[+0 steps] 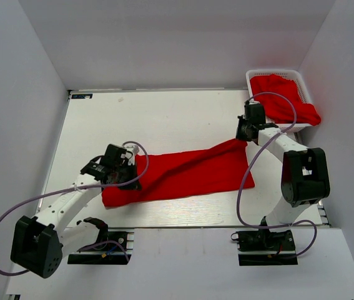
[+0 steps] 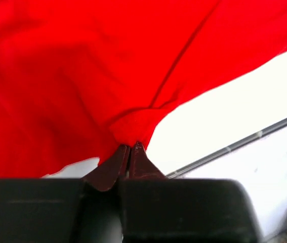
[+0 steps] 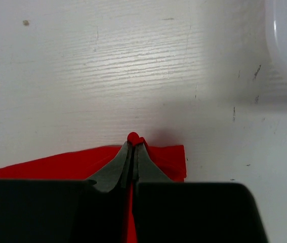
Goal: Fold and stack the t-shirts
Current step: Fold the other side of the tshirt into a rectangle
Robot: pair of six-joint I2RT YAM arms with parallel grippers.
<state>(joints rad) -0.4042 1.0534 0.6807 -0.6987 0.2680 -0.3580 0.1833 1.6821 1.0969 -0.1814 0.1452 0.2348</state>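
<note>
My left gripper (image 1: 128,170) is pinched shut on the left end of the t-shirt on the table (image 1: 189,172). In my left wrist view the two tips meet with a knuckle of red cloth bunched between them. My right gripper (image 1: 244,135) is clamped the same way on the shirt's far right corner, and a small nub of red pokes out past the tips.

The garment lies as a long band between my two grips. Its long axis runs from the near left, at my left fingers, to the far right, at my right fingers, on a slight slant. From the left grip most of the cloth lies to the right. From the right grip it lies to the left and nearer. The band looks mostly spread flat rather than gathered. I judge the coming move turns on that axis: either I draw the two ends apart along it to open the shirt, or I carry one end over toward the other.

At the far right corner of the table (image 1: 164,119) stands a white lattice basket (image 1: 270,72), just beyond my right gripper and well apart from my left. A second t-shirt (image 1: 283,94) is heaped in it, part of it spilling over the near right rim.
</note>
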